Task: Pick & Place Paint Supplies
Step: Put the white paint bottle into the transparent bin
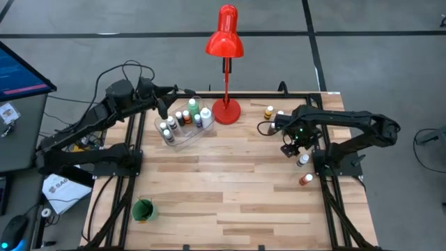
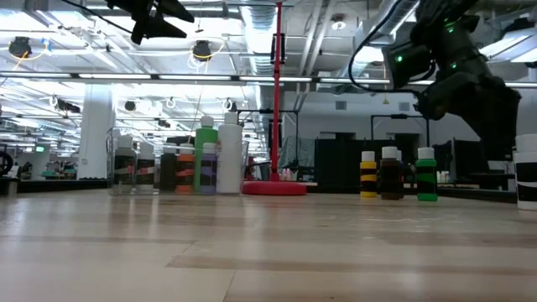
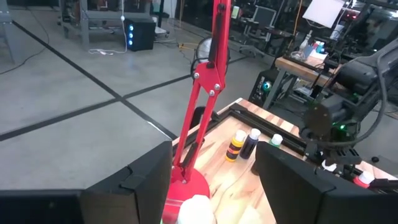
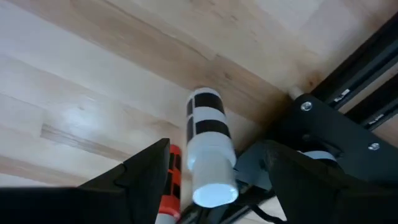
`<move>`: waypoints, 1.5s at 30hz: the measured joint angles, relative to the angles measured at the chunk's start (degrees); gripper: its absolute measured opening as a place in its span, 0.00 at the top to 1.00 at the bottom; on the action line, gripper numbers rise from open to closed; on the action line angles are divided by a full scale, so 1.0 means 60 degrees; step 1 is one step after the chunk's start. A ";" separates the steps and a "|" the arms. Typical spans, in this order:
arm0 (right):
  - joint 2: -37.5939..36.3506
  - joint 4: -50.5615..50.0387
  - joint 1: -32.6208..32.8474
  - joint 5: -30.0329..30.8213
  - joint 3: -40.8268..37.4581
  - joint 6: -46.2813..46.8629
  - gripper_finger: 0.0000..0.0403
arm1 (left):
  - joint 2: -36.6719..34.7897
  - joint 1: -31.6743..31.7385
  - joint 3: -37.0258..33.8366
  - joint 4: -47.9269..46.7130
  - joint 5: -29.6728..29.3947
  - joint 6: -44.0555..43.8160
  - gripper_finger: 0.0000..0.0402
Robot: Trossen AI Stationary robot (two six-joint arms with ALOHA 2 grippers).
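Note:
A clear container [image 1: 182, 129] at the table's far left holds several small paint bottles standing upright. My left gripper [image 1: 165, 106] hovers open above the container's far side, over a white cap [image 3: 196, 210]. Four more bottles, one yellow [image 3: 236, 144], two dark [image 3: 250, 142] and one green, stand at the far edge right of the lamp. Near the right edge stand a white bottle with black bands [image 4: 208, 146] and a red one [image 4: 168, 183]. My right gripper [image 4: 214, 168] points down, open, above the white bottle, a finger on either side and clear of it.
A tall red desk lamp [image 1: 225, 70] stands with its round base [image 1: 226, 110] at the far middle, between the container and the far bottles. A green cup [image 1: 143, 210] sits near the front left. The black frame [image 4: 348, 87] runs along the right edge beside the white bottle.

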 joint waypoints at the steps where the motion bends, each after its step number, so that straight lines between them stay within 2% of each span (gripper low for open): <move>1: 0.0118 -0.0056 -0.0028 0.0000 0.0000 -0.0123 0.37 | 0.0000 0.0000 0.0000 0.0000 0.0000 0.0000 0.44; 11: 0.1397 0.0457 -0.0035 -0.0031 0.0000 -0.1032 0.37 | 0.0000 0.0000 0.0000 0.0004 0.0000 0.0002 0.44; 23: 0.2958 0.0546 0.0684 -0.0578 -0.0011 -0.1609 0.37 | 0.0000 0.0000 0.0000 -0.0015 0.0000 0.0029 0.44; 37: 0.3386 0.0669 0.1871 -0.1057 -0.0800 -0.1699 0.37 | 0.0000 0.0000 -0.0003 -0.0018 0.0000 0.0004 0.44; 41: 0.3396 0.0694 0.2123 -0.1147 -0.1005 -0.1696 0.42 | 0.0000 0.0000 -0.0004 -0.0018 0.0000 0.0000 0.44; 45: 0.3396 0.0687 0.2296 -0.1147 -0.1067 -0.1623 0.54 | -0.0004 0.0000 -0.0004 -0.0018 0.0000 0.0000 0.44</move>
